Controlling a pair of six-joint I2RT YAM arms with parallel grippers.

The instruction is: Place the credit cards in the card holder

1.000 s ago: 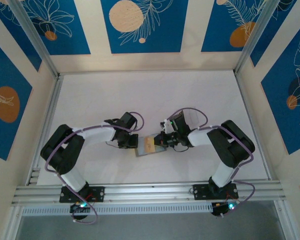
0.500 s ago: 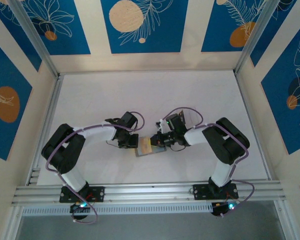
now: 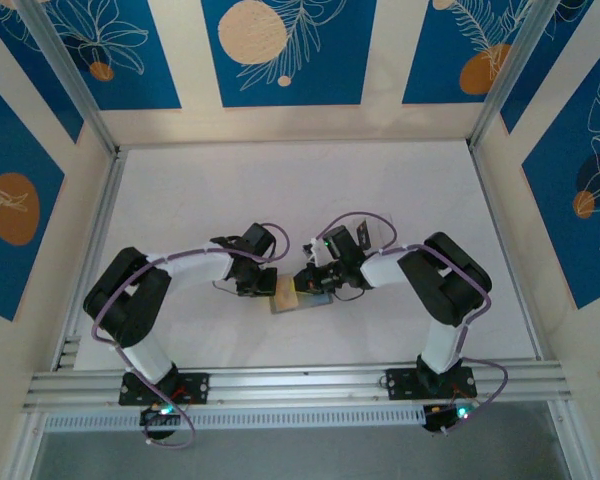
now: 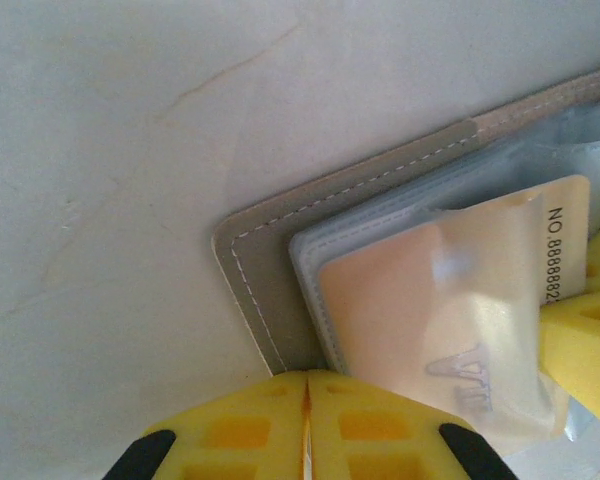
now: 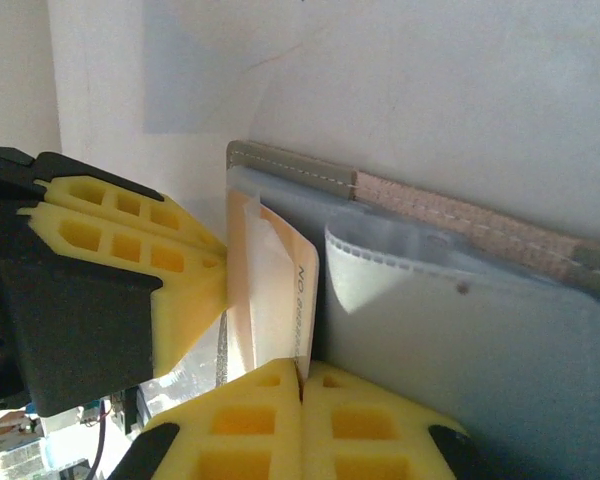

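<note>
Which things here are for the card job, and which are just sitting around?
For the job: card holder, peach credit card, left gripper, right gripper.
Just there: white table, blue flowery wall panels.

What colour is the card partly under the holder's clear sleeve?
The card is pale peach-orange; the left wrist view shows it best.

free: far table (image 3: 300, 190) | blocked: card holder (image 4: 250, 260) flanked by left pincer (image 4: 308, 400), right pincer (image 5: 300, 385) starting to release credit card (image 5: 275, 300)
</note>
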